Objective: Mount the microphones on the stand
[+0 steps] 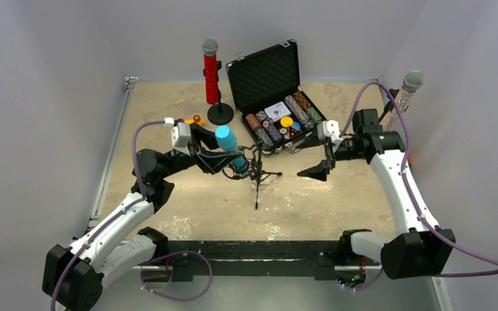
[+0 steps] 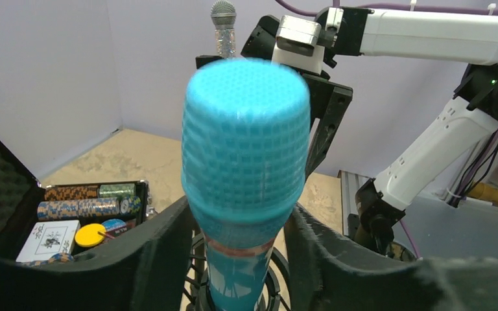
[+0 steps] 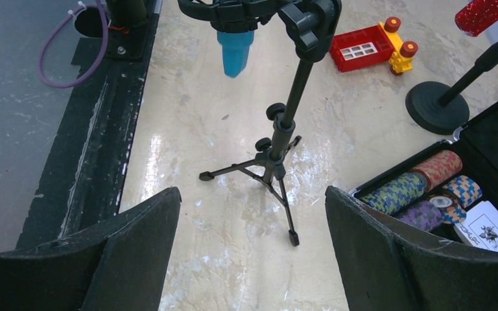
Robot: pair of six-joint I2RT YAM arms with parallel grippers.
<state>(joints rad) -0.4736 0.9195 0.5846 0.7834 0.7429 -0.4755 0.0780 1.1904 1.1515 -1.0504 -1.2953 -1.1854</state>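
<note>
Filling the left pincer [image 2: 237,243], light-blue microphone [image 2: 245,149] mostly hides stand's clip [image 3: 259,10].

A tan, marbled table [image 1: 337,201] with a glossy sheen. Near its middle stands a small black tripod stand [image 3: 279,149], its three legs spread on the surface. Toward the back sits a black round-base stand [image 1: 220,114], with an open black case [image 1: 266,74] of poker chips just right of it and a red and yellow toy brick [image 3: 369,46] to its left.
</note>
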